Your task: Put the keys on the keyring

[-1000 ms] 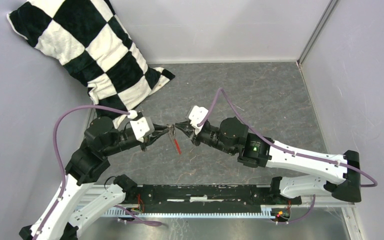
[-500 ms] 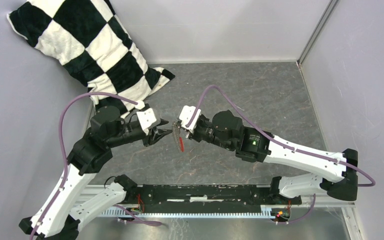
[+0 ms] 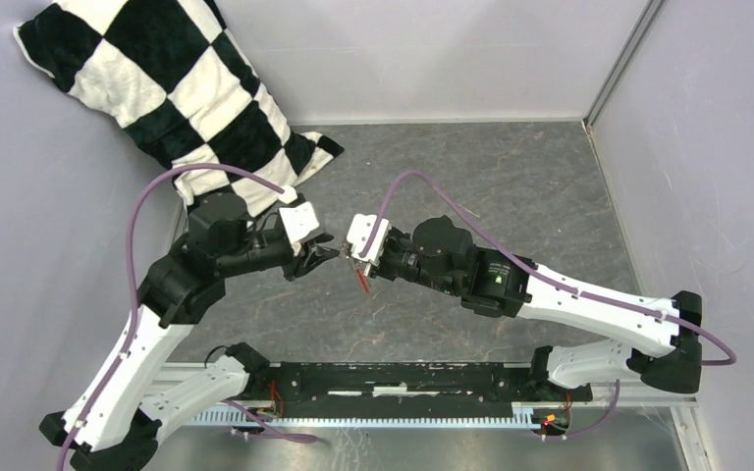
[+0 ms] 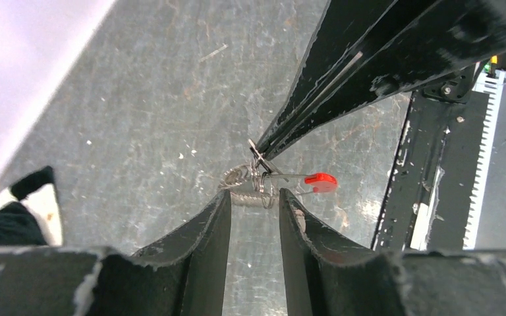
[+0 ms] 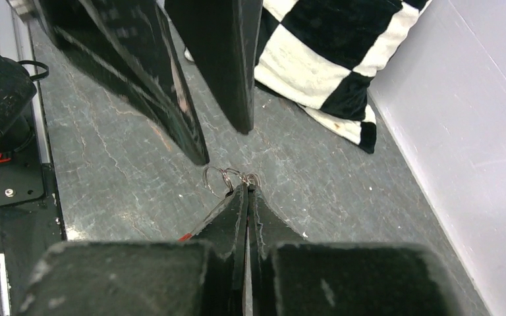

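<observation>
The keyring [image 4: 247,178] is a bunch of thin silvery loops with a red tag [image 4: 321,182], hanging in the air above the floor. My right gripper [image 5: 247,189] is shut on it, and loops [image 5: 216,179] stick out past its tips. In the top view the right gripper [image 3: 355,259] holds it with the tag [image 3: 361,282] dangling below. My left gripper [image 4: 253,197] is open, its tips level with the lower loops; I cannot tell whether they touch. In the top view the left gripper [image 3: 326,254] faces the right one closely. The black-headed key is out of view.
A black-and-white checked pillow [image 3: 172,93] leans in the far left corner. Grey walls close in the left, back and right. A black rail [image 3: 403,378] runs along the near edge between the arm bases.
My right gripper has kept the keyring in about the same place. My left arm has swung further from the near edge, its gripper still pointing at the ring.
</observation>
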Robot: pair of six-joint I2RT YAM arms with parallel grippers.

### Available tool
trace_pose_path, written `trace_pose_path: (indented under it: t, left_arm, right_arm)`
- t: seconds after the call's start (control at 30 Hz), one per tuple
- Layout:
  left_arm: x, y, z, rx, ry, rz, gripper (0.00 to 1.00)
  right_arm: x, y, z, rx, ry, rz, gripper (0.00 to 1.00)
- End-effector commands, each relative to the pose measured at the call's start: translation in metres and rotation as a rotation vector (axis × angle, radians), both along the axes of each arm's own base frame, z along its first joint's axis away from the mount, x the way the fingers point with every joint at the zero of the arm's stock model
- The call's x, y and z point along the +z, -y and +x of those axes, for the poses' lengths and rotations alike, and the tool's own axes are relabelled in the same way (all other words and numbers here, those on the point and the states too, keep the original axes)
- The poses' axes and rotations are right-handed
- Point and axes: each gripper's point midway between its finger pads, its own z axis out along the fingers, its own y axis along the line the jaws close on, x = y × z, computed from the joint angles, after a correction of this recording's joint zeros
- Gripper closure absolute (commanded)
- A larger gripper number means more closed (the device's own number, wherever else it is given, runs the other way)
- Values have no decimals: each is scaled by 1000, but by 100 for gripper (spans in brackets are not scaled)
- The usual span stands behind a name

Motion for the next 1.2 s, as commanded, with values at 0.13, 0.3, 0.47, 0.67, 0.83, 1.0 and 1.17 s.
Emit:
trace_pose_path:
  t: [0.13,0.3,0.47,0.67,0.83,1.0,1.17]
  left_arm:
    - [30,-6,-1,-36,146,26,62]
    - [8,-2,2,-47,95,56,65]
    - [3,1,10,-33,79,69,71]
    - [-3,0,11,-25,71,72,72]
    - [-3,3,0,-65,34,49,72]
    - [-6,3,-9,-100,14,59,72]
    - [-11,0,-11,-96,5,73,72]
  right_arm:
    - [37,-3,-3,30,53,85,99]
    - [40,-4,-6,47,49,100,99]
    - [40,-6,-7,57,44,100,99]
    - [42,-7,-8,64,43,105,99]
    - [40,-7,-8,64,41,100,99]
    - [40,-7,-8,64,41,100,99]
    - [41,-7,-8,65,42,102,99]
